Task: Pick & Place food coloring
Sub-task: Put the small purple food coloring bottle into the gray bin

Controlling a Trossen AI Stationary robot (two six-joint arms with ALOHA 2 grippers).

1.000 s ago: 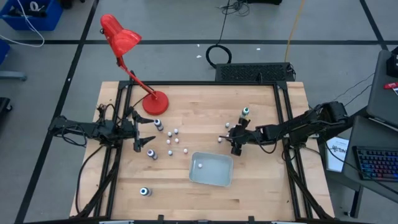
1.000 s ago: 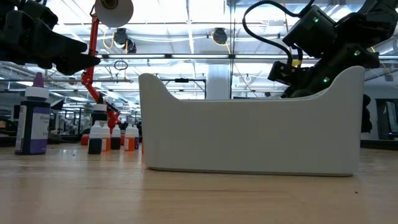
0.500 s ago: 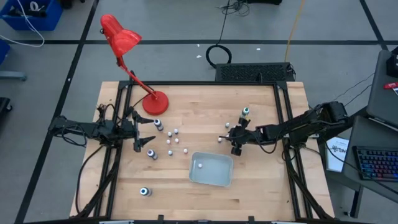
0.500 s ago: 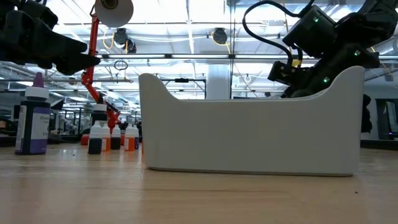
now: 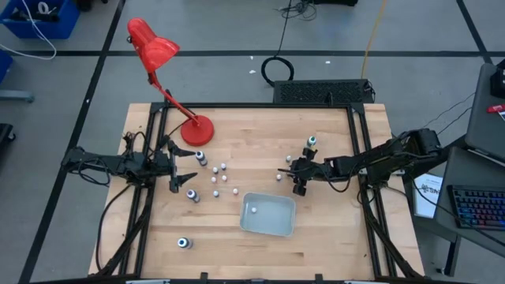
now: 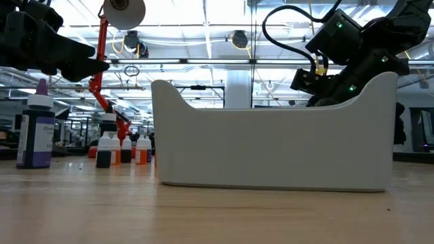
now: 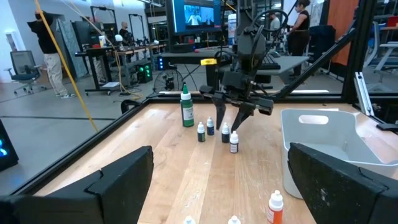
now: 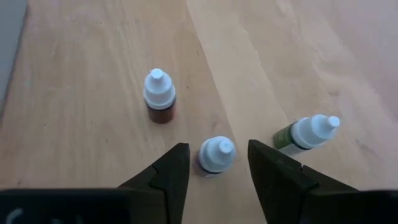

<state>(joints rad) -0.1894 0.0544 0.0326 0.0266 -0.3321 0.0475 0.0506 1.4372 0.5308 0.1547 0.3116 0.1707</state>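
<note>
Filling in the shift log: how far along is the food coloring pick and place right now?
Done: one small bottle already lies in the tray. In hand: the right gripper is low over the table with a white-capped vial between its open fingers, not yet gripped. Left: the brown vial and green vial beside it, the tall green bottle, and the cluster near the waiting, open left gripper.

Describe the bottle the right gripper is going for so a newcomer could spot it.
On the right half of the wooden table, the right gripper hangs over three small white-capped bottles. The target bottle stands between its open fingers, unlike the brown-bodied bottle farther ahead and the green one beside it.
</note>
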